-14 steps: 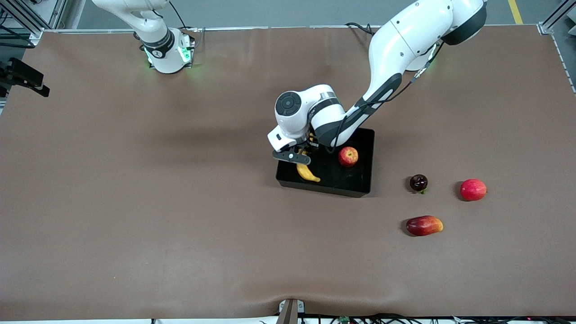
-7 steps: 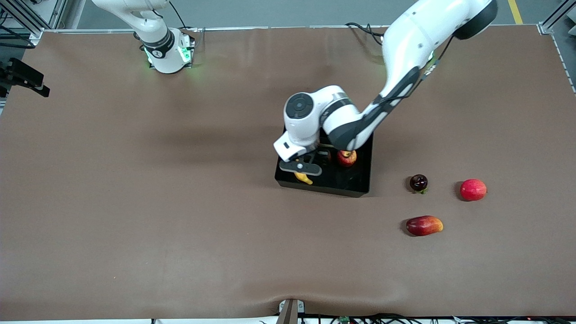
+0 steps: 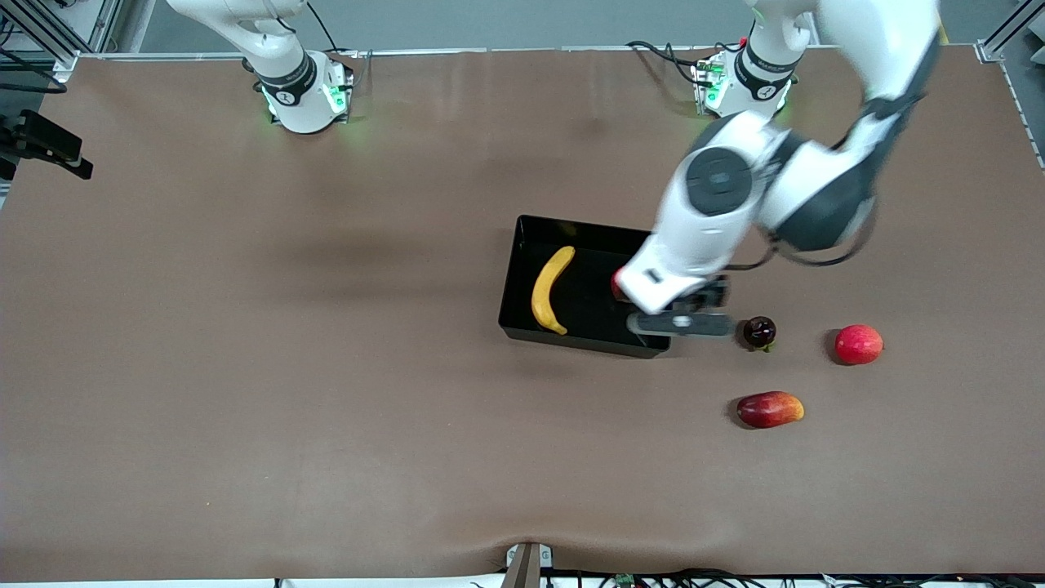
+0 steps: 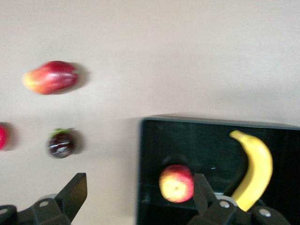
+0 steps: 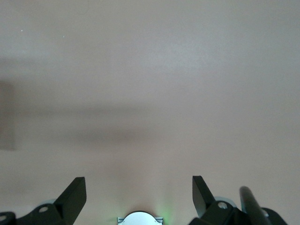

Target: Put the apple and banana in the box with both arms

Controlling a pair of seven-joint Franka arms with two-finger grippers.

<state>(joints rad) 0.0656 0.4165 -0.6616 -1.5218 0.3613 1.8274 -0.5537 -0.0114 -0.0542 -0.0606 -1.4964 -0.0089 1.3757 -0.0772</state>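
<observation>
- Left gripper (image 3: pixel 684 317) up over the box's edge toward the left arm's end, fingers (image 4: pixel 75 194) spread wide, nothing held.
- Right gripper (image 5: pixel 136 197) waiting above bare brown desk (image 3: pixel 245 367), spread wide, empty; seen at the far left edge from the front.
- Glossy black rectangular box (image 3: pixel 522 314) mid-desk.
- Curved yellow banana (image 3: pixel 551 289) lying inside.
- Round mottled red apple (image 4: pixel 176 183) also inside; plain from the left wrist, nearly hidden under the arm from the front.

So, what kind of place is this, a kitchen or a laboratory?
Most likely a robotics lab, not a kitchen: two arms are bolted to a brown-covered table, aluminium frame rails stand at its corners, and cables run along its edges.
</observation>
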